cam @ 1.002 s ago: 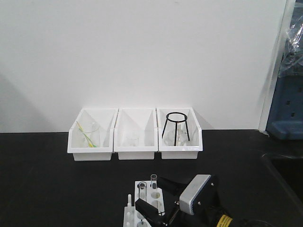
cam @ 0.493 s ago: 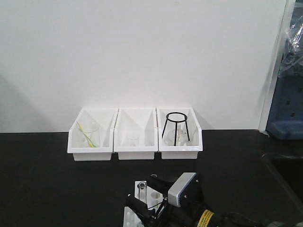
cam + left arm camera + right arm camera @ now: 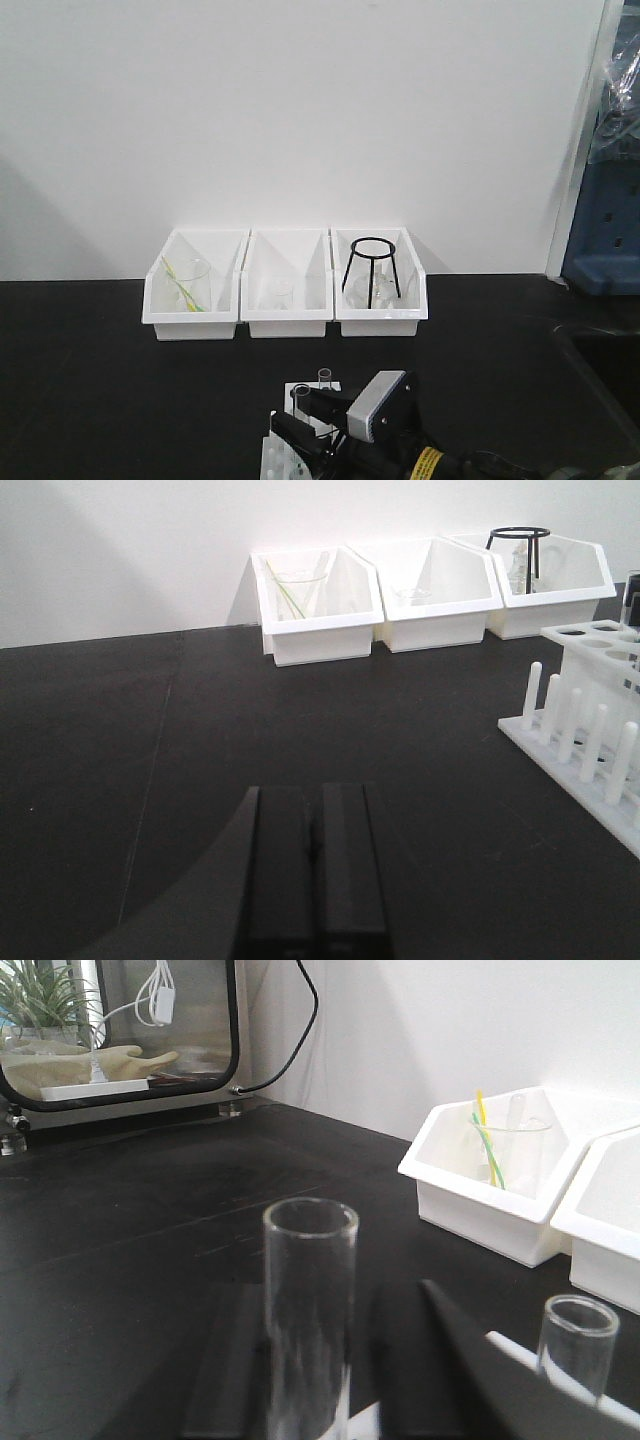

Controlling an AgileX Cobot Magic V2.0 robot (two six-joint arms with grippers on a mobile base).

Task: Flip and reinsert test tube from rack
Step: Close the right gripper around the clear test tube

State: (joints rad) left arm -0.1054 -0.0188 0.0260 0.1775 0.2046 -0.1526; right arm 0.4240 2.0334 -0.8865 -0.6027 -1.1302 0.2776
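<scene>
Far off to the left of the rack stands a dark-framed glass case with a green plant inside. Nearer, but well to the left of the rack, my left jaws are pressed flat together with nothing between them, low over the black tabletop.

The rack stands on the tabletop. It is a white block with round holes on top and a row of short pegs along its left side. The test tube stands upright in it with its open rim up. Its lower end is hidden, so I cannot tell which hole holds it.

My right jaws reach in from the rack's right side and are only slightly open, one dark finger on each side of the test tube. I see a clear gap on one side. On the other side I cannot tell whether the finger touches the glass. A second tube stands upright in the rack just beside the first, outside my fingers.

Beyond the rack, three white bins sit side by side against the wall.
- **Left bin**: it holds a beaker with yellow and green sticks leaning in it.
- **Middle bin**: it is straight behind the rack and holds a small clear glass.
- **Right bin**: it holds a black ring tripod.
</scene>
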